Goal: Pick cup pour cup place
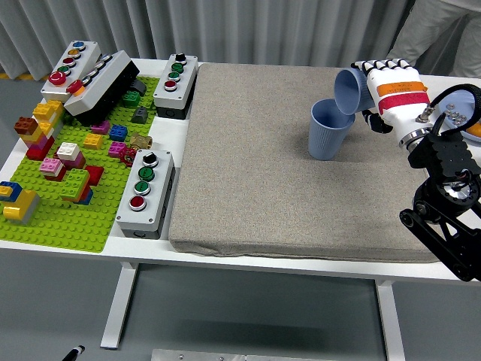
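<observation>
Grey curtains behind, white table (192, 252) in front with a big grey felt mat (263, 165) over most of it. Far left — green brick baseplate (52, 195) scattered with coloured bricks, plus button boxes: one at top left (70, 69), a black one (105, 86) leaning beside it, one by the mat's top corner (176, 84), one near the mat's left edge (146, 192). On the mat, right of centre, upright blue cup (328, 129). Second blue cup (351, 92) tipped on its side over its rim, seemingly touching it. Right hand (387, 90), white with an orange-red band, fingers wrapped around the tipped cup. Contents not visible from here. Black right arm (447, 203) runs off the lower right; a person's trouser legs (432, 34) at the top right.
</observation>
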Motion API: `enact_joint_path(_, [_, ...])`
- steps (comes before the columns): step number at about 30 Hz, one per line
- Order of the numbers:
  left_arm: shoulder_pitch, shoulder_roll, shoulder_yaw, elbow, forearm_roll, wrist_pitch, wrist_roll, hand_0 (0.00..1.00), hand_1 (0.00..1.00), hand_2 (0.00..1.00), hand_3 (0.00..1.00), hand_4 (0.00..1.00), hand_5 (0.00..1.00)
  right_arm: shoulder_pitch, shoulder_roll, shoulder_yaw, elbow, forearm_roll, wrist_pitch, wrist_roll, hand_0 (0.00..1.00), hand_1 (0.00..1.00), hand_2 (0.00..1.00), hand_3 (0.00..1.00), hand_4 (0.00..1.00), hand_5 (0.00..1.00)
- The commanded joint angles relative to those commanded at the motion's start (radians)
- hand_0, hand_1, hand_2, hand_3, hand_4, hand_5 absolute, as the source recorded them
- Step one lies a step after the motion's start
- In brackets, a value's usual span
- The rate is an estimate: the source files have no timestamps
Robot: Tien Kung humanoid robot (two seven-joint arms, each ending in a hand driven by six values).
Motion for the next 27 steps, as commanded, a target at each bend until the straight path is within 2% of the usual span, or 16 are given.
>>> enact_joint_path(13, [-0.001, 0.000, -0.003, 0.000, 0.003, 0.000, 0.001, 0.836, 0.808, 0.884, 0.804, 0.645, 0.998, -0.003, 0.000, 0.001, 0.000, 0.000, -0.004, -0.004, 0.871, 0.656, 0.520, 0.528, 0.539, 0.002])
enact_joint_path(17, [-0.002, -0.001, -0.003, 0.000, 0.003, 0.001, 0.001, 0.836, 0.808, 0.884, 0.804, 0.645, 0.998, -0.014, 0.010, 0.018, -0.002, 0.000, -0.025, -0.001, 0.871, 0.656, 0.520, 0.528, 0.539, 0.002])
enact_joint_path(19, [-0.003, -0.002, -0.004, 0.000, 0.004, 0.001, 0.001, 0.836, 0.809, 0.884, 0.805, 0.645, 0.998, -0.021, 0.017, 0.033, -0.006, 0.035, -0.052, 0.006, 0.868, 0.652, 0.519, 0.527, 0.529, 0.002])
enact_joint_path(22, [-0.003, -0.003, -0.004, 0.000, 0.003, 0.001, 0.001, 0.836, 0.809, 0.884, 0.805, 0.645, 0.998, -0.035, 0.034, 0.093, -0.016, 0.159, -0.125, 0.069, 0.868, 0.652, 0.519, 0.527, 0.529, 0.002])
enact_joint_path(27, [-0.002, -0.004, -0.004, 0.000, 0.004, 0.001, 0.002, 0.836, 0.809, 0.884, 0.805, 0.644, 0.998, -0.046, 0.041, 0.178, 0.000, 0.367, -0.188, 0.154, 0.862, 0.649, 0.516, 0.525, 0.529, 0.002])
